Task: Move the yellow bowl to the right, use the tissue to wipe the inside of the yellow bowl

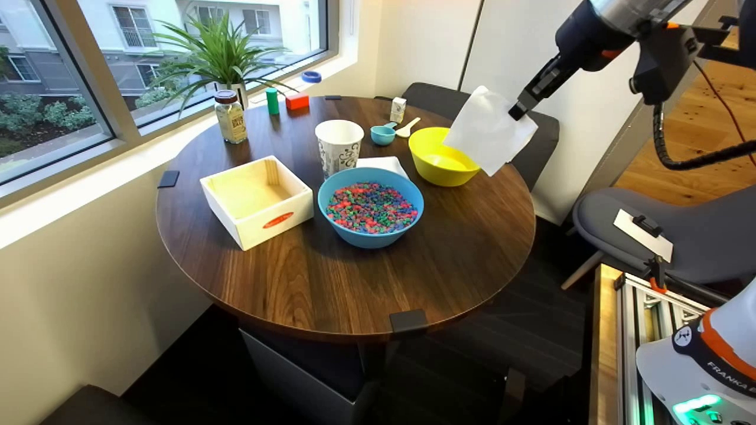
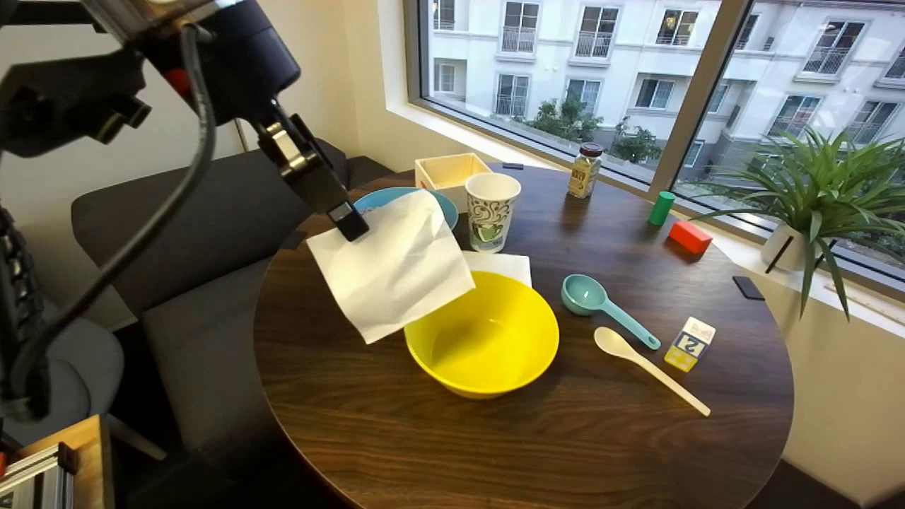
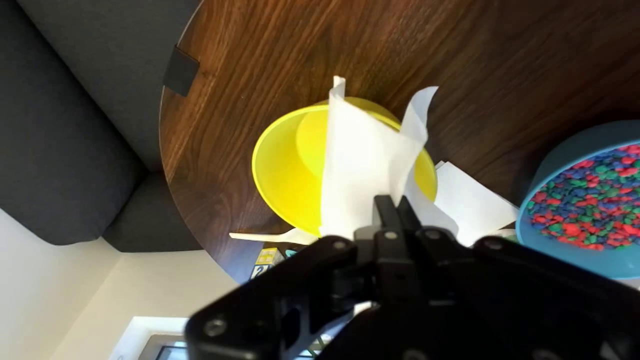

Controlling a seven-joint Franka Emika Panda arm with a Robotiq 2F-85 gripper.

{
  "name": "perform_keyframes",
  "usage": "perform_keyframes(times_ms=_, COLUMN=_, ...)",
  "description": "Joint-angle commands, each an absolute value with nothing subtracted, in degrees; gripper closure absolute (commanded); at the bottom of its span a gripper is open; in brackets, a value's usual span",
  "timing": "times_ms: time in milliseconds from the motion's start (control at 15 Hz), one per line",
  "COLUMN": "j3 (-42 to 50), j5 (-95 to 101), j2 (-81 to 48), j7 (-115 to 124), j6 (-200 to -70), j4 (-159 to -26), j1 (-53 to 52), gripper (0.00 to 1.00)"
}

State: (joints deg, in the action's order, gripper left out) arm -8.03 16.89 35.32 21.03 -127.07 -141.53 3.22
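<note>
- Above the round table (image 1: 307,283), the gripper (image 1: 518,112) points down at a slant, near the yellow bowl (image 2: 495,346).
- Fingers (image 3: 384,215) pressed together, pinching the tissue (image 1: 490,133) near an edge; in the wrist view only a thin line shows between the tips.
- Tissue creased, hanging spread out, corners curling in the wrist view. It overlaps the yellow bowl in all 3 views; contact with the rim cannot be determined.
- Yellow bowl upright on the tabletop, its plain inside partly visible; near the blue bowl (image 1: 369,240) but apart from it.
- Blue bowl upright, holding small multicoloured pieces (image 1: 371,208).
- White paper (image 2: 509,267) flat on the surface near both bowls; a patterned paper cup (image 2: 491,212) stands upright beside it.
- Wooden box (image 1: 254,230), open at the top, near the blue bowl; red oval (image 1: 278,220) on an outer wall.
- Teal scoop (image 2: 590,297), pale spoon (image 2: 649,367) and a block marked 2 (image 2: 690,344) lie grouped near the yellow bowl.
- Jar (image 1: 231,121) with a dark lid (image 1: 225,96), green cylinder (image 1: 272,101) and red block (image 1: 297,102) at the table's window side.
- Room: potted plant (image 1: 221,56) on the sill (image 1: 118,168) by the window (image 1: 95,77); pale building (image 2: 633,39) beyond the glass.
- Seating: grey chair (image 1: 703,227) and dark bench (image 2: 212,233) close to the table. Black clip (image 1: 409,321) fixed at the table edge.
- Robot base (image 1: 673,372) stands beside the table, with a green light (image 1: 697,404) lit.
</note>
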Motion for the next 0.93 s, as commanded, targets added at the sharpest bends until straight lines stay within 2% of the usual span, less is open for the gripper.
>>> perform_keyframes(times_ms=0, j3=-7.84, j5=11.69, j2=39.01, j7=19.99, j6=-120.78, j4=-142.71, j1=1.55, gripper=1.0)
perform_keyframes(times_ms=333, j3=-6.55, j5=4.06, j2=35.38, j7=19.88, j6=-113.38, j4=-140.42, j1=1.14, gripper=1.0)
perform_keyframes(times_ms=867, j3=-5.57, j5=1.56, j2=23.14, j7=23.25, j6=-115.34, j4=-137.42, j1=3.16, gripper=1.0)
